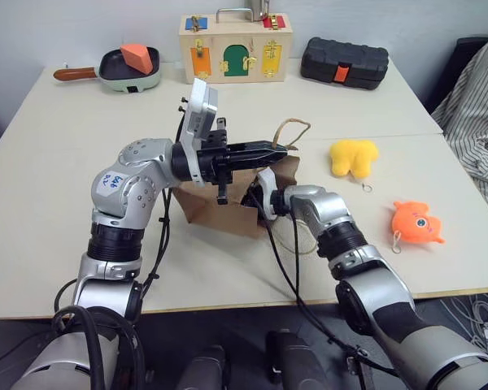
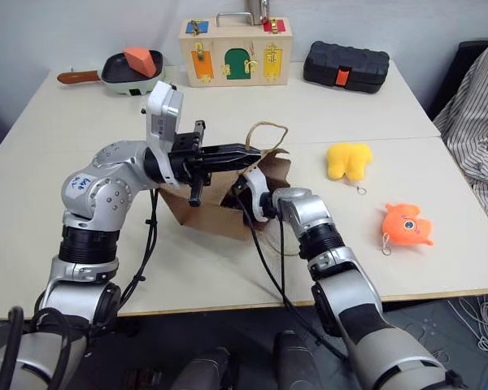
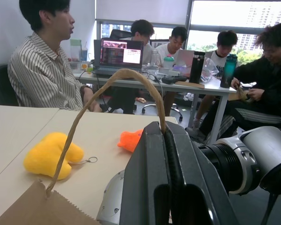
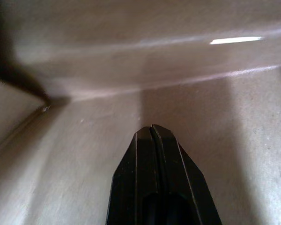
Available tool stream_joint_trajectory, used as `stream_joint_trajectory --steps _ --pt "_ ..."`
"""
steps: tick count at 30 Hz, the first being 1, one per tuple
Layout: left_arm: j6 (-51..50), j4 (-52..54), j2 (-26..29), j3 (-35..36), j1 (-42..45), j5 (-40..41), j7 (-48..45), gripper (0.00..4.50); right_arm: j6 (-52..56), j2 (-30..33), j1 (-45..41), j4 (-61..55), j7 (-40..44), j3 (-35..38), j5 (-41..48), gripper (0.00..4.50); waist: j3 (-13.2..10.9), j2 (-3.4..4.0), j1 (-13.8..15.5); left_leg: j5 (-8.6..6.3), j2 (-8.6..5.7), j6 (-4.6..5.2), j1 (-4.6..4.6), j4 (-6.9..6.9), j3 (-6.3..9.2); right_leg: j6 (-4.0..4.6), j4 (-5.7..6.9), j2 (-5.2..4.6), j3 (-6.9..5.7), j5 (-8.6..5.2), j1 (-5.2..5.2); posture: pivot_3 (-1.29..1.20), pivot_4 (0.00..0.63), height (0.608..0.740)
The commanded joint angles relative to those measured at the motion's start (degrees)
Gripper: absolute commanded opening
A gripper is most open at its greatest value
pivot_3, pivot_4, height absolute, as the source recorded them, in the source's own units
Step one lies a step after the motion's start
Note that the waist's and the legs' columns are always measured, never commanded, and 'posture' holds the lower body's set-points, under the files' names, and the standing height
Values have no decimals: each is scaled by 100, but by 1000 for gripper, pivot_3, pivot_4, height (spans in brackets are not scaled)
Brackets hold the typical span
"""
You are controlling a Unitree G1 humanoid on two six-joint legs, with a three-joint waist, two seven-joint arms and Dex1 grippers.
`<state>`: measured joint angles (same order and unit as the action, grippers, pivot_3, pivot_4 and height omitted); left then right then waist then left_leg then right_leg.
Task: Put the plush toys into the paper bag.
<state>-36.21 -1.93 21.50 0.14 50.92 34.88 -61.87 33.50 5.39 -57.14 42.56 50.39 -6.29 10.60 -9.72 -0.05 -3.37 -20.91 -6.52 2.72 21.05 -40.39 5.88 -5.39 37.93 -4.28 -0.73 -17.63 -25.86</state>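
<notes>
Plush toys: the yellow toy (image 1: 353, 157) and the orange toy (image 1: 416, 222) lay on the table, right of the paper bag (image 1: 228, 203).
Nearer arm: right.
Left gripper (image 1: 278, 149): clamped on the bag's handle (image 3: 107, 103).
Right gripper (image 4: 152, 133): closed, empty, inside the bag.

bare table (image 1: 439, 264) around both plush toys (image 1: 353, 157), arms crowding paper bag (image 1: 228, 213) mouth

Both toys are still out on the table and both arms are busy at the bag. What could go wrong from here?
1. The left gripper is shut on the paper bag's handle; a hard pull could tear the cord from the paper bag.
2. The right gripper is shut inside the bag; pushing further might crease or tip it.
3. The yellow toy and orange toy lie apart on the robot's right, so letting go to fetch them may let the bag collapse.
</notes>
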Motion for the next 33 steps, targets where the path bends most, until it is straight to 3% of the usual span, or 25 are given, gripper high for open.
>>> stream_joint_trajectory --steps 1,8,13,20,26,33 --pt "41 256 79 241 105 203 82 0 -656 -19 66 249 -705 -351 -632 8 2 3 0 0 -1 0 -1 0 1 0 0 0 0 0 2 0 150 740" --pt "48 -30 259 475 385 246 179 0 -2277 287 215 502 -1389 -1417 -1963 8 9 14 11 0 -6 0 -15 7 1 0 2 -4 1 0 20 0 150 740" --pt "113 -153 348 542 505 243 158 0 -2390 337 187 693 -1504 -1512 -2194 8 15 19 27 0 -12 0 -57 22 1 0 -1 -12 2 0 42 0 150 740" --pt "19 -269 429 680 665 364 198 0 -981 8 247 557 -931 -297 -851 8 16 20 37 0 -14 0 -60 27 6 0 2 -13 2 0 48 0 150 740" --pt "27 -216 475 752 528 346 267 0 351 -162 98 352 -987 829 282 8 16 20 13 0 -11 0 -60 34 6 1 5 -11 0 0 45 0 150 740" --pt "79 -268 535 666 501 156 356 0 751 -192 80 257 -1187 1155 574 8 16 20 14 0 -9 0 -60 37 5 0 4 -10 2 0 44 0 150 740"
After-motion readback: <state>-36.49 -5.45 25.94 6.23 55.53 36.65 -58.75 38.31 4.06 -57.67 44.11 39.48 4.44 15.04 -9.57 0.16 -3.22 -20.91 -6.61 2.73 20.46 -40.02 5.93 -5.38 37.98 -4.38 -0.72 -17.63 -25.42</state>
